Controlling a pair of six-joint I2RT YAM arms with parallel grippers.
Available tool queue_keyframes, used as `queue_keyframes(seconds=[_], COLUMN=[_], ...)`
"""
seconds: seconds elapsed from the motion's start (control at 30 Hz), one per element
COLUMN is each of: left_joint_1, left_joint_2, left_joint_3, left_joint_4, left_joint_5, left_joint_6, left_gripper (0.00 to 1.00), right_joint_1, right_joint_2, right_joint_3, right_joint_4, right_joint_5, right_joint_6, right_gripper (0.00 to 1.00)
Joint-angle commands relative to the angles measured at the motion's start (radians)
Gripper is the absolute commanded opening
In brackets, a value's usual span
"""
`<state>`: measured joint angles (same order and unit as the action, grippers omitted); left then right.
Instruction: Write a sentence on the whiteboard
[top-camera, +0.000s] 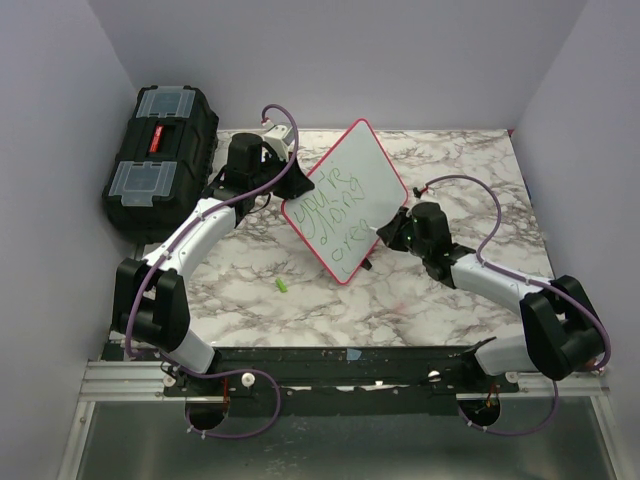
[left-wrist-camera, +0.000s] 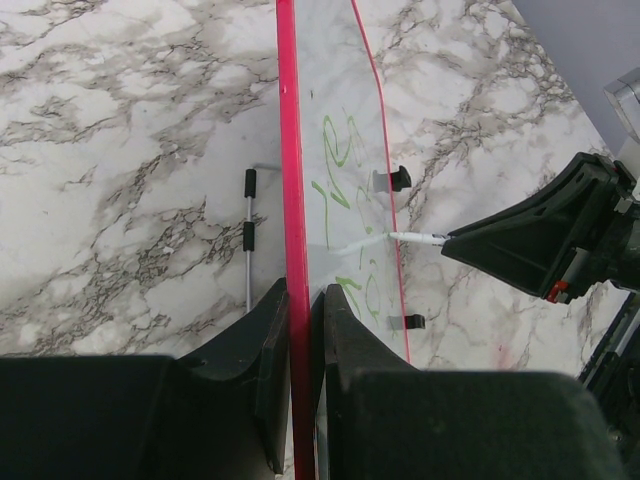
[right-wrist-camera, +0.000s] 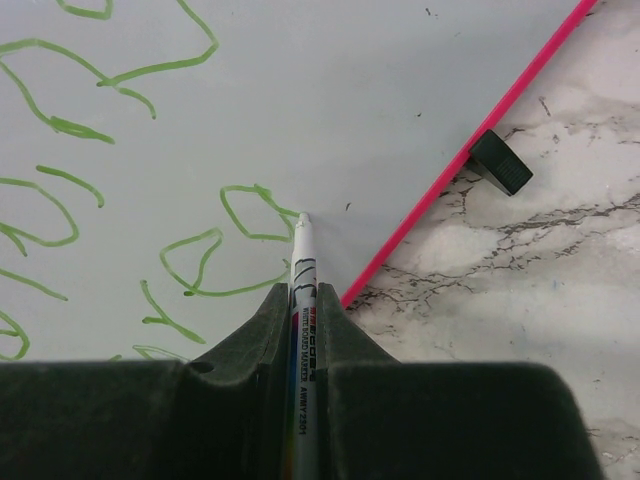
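1. Three lines of green lettering, the sentence (top-camera: 335, 215), fill the left and lower part of the whiteboard (top-camera: 372, 165). The last word looks unfinished.
2. Whiteboard sits mid-frame in the top view, turned diamond-wise. Long axis runs from upper right down to lower left, and the lettering appears to slant the same way. The left wrist view sees it nearly edge-on, so it is raised and tilted. Cannot tell whether its lowest corner touches the table.
3. Marker (right-wrist-camera: 302, 245) points straight up the right wrist frame along its long axis. Its tip touches the board beside the last green loop, close to the red frame.
4. Right gripper (right-wrist-camera: 303, 300) is clenched on the marker barrel. Left gripper (left-wrist-camera: 300, 300) is clamped on the board's red edge, one finger on each face.
5. Risk: little white space lies between tip and frame. A wide stroke would likely run onto the frame or off the board.
6. Risk: the board is held by one edge pinch only. Firm tip pressure could swing or slide it in the jaws and warp the letter.
7. Risk: the barrel may creep between the fingers under side load, so the tip lifts and the line skips.
8. Marble table (top-camera: 450, 300) lies beneath. Black toolbox (top-camera: 160, 150) sits upper left, well apart.
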<state>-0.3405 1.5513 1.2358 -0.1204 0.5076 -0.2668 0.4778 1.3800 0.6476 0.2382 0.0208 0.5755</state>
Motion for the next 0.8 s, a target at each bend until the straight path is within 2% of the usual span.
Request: queue_keyframes(seconds=[0.0,0.23,0.6,0.77], left_joint_1=[-0.046,-0.048,-0.048,-0.047], left_joint_2=[0.019,0.023,0.026,0.023], left_joint_3=[-0.033,-0.031,-0.035,-0.035], left_joint_4=[-0.127,-0.124,-0.122,-0.123], left_joint_5=[0.051,0.054,0.057,0.057], left_joint_6=[0.101,0.100,0.101,0.103], left_gripper=[0.00,0.00,0.00,0.00], right_joint_1=[0.013,0.013,0.013,-0.013], right_joint_2=[0.002,-0.028,-0.163,-0.142], right_joint_3=[-0.016,0.005,-0.004,0.036], right_joint_4=[-0.045,-0.052,-0.015,-0.029], right_joint_5=[0.044,0.065,0.091,0.053], right_joint_6=[-0.009,-0.012,-0.007,0.014], right_gripper=[0.01,0.01,0.01,0.01])
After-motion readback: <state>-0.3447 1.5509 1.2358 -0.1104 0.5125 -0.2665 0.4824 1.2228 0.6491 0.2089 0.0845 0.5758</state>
